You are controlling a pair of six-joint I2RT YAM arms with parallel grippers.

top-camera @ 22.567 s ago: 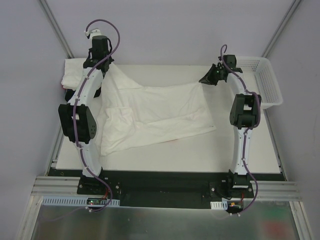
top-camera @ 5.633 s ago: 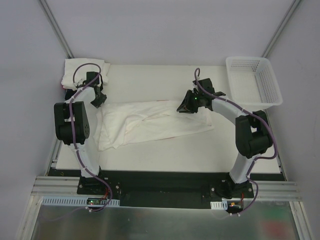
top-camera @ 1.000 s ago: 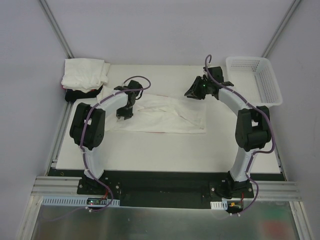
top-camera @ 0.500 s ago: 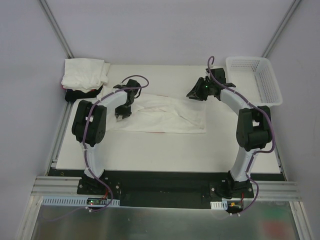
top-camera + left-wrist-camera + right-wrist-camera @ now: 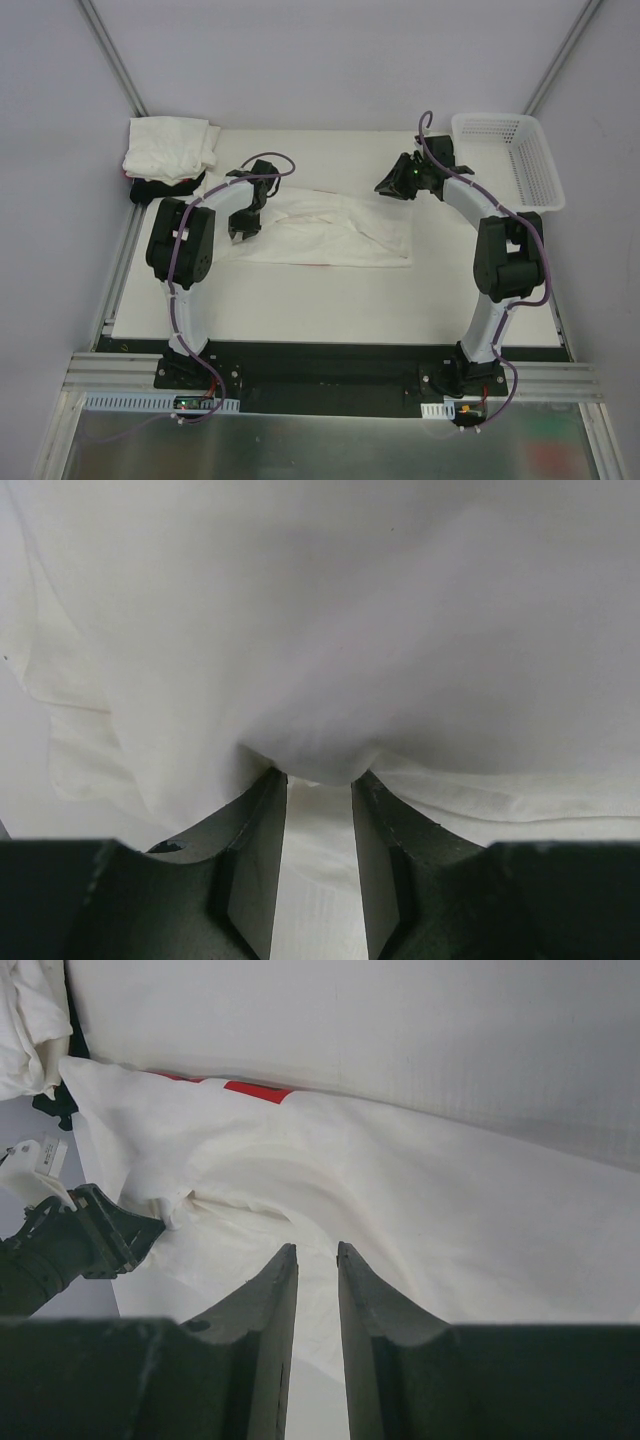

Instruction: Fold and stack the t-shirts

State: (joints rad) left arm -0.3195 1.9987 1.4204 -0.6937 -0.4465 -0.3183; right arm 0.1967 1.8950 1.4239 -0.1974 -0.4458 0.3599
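A white t-shirt (image 5: 335, 232) lies folded into a long band across the middle of the table. My left gripper (image 5: 244, 226) is at its left end. In the left wrist view a bunched fold of the t-shirt (image 5: 330, 680) sits at that gripper's (image 5: 318, 775) parted tips, not yet pinched. The right wrist view shows creases running to that gripper. My right gripper (image 5: 390, 187) hovers over the t-shirt's right end; its jaws (image 5: 316, 1248) stand narrowly apart with nothing between them. A red sliver (image 5: 255, 1090) shows at the t-shirt's far edge. Folded white t-shirts (image 5: 170, 148) are stacked at the back left corner.
A white mesh basket (image 5: 505, 122) stands at the back right corner. Something black (image 5: 150, 190) lies under the stack's near side. The white table (image 5: 330, 300) stretches bare in front of the shirt. Grey walls close in on three sides.
Earlier the shirt lay spread wide, and now it is a narrow band. Over the last second my left gripper has edged slightly left. The right gripper has hardly moved.
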